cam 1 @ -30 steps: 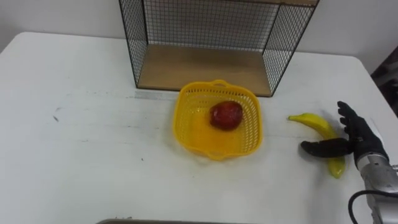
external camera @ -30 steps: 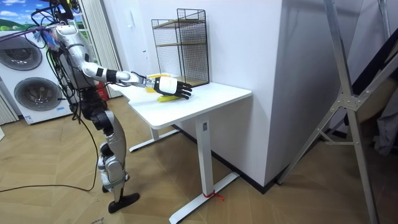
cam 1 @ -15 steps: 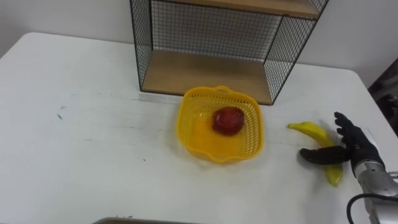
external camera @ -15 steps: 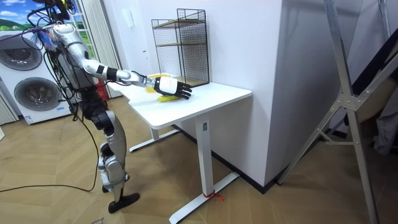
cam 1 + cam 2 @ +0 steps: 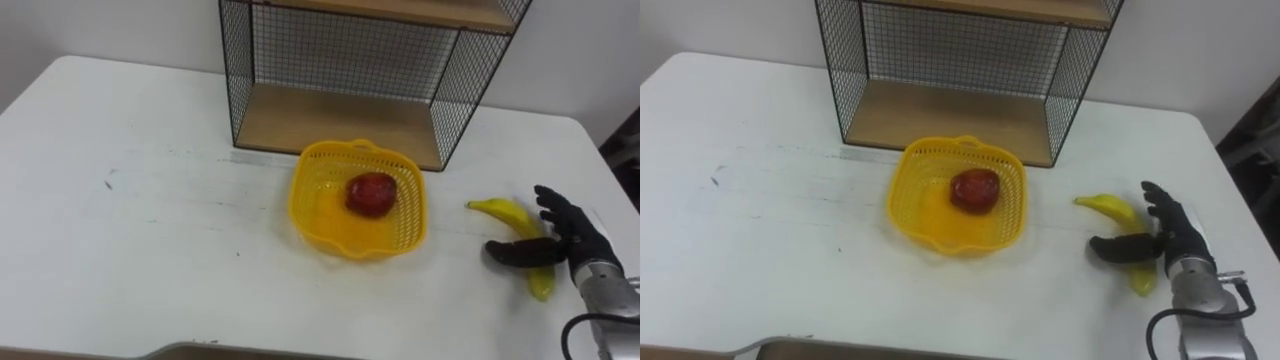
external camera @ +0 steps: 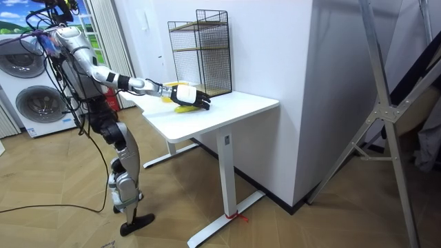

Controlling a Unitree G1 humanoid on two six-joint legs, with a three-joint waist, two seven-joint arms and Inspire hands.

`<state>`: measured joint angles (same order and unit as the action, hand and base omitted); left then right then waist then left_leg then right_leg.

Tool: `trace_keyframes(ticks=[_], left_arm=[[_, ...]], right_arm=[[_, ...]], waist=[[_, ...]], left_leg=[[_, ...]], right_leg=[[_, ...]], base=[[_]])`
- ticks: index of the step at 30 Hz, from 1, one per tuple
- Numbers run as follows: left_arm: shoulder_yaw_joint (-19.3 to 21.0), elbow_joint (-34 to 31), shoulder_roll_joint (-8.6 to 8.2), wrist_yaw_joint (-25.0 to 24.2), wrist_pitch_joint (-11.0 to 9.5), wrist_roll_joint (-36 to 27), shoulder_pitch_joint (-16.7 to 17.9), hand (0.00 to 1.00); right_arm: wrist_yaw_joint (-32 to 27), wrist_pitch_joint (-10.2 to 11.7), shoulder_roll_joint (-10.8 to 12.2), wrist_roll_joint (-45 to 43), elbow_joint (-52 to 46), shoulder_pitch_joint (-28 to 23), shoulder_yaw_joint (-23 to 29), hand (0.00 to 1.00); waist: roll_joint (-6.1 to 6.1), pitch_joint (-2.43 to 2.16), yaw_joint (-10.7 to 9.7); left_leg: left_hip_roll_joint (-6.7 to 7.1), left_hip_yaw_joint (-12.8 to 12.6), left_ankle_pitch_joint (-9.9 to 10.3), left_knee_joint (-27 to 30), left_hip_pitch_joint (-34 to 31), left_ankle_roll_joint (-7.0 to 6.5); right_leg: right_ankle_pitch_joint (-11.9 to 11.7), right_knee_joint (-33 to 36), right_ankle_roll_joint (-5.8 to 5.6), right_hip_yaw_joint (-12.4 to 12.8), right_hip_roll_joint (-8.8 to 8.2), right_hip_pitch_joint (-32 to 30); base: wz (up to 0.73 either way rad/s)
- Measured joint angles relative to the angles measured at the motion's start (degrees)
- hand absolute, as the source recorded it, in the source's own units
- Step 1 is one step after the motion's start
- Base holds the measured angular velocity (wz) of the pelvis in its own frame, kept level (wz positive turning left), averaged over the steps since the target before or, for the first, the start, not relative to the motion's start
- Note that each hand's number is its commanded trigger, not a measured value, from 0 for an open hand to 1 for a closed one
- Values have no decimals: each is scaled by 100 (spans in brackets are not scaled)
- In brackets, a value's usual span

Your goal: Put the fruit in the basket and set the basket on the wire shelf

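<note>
A yellow mesh basket (image 5: 302, 190) stands on the white table (image 5: 150, 230) in front of the wire shelf (image 5: 340, 115), with a red fruit (image 5: 370, 193) inside it. To the right of the basket lies a yellow banana (image 5: 505, 213). My right hand (image 5: 572, 235) is over the banana's near half, open, with the thumb on its left side and the fingers spread on its right. In the room view I stand at the table's long front side with the right hand (image 6: 196, 98) stretched out over the table.
The wire shelf has a wooden bottom board (image 5: 330, 120) at table level and a second board above. The table's right edge (image 5: 610, 190) runs close to my right hand. A washing machine (image 6: 38, 103) stands behind me.
The whole picture has shifted a little, so the camera moved. My right hand stays over the banana, with the thumb a bit closer to it. Basket and red fruit have not moved.
</note>
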<state>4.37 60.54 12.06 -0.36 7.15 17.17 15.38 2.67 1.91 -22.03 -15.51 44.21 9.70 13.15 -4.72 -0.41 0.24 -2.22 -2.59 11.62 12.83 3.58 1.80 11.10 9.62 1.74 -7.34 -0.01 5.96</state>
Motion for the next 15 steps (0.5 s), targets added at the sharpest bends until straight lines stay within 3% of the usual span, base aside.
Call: trace_keyframes(ticks=[5, 15], left_arm=[[0, 11, 4, 0, -1, 62, -7, 0], [-7, 24, 0, 16, -13, 62, -16, 0]], right_arm=[[-81, 5, -86, -231, 57, 36, 56, 100], [-383, 2, -153, -480, 259, 14, 87, 100]], waist=[[46, -5, 8], [-31, 16, 20]], left_leg=[[0, 45, -1, -3, 3, 1], [8, 102, -1, -31, 34, 2]], right_leg=[[4, -2, 7, -53, 5, 18], [5, -99, 10, -75, 10, 111]], base=[[5], [3]])
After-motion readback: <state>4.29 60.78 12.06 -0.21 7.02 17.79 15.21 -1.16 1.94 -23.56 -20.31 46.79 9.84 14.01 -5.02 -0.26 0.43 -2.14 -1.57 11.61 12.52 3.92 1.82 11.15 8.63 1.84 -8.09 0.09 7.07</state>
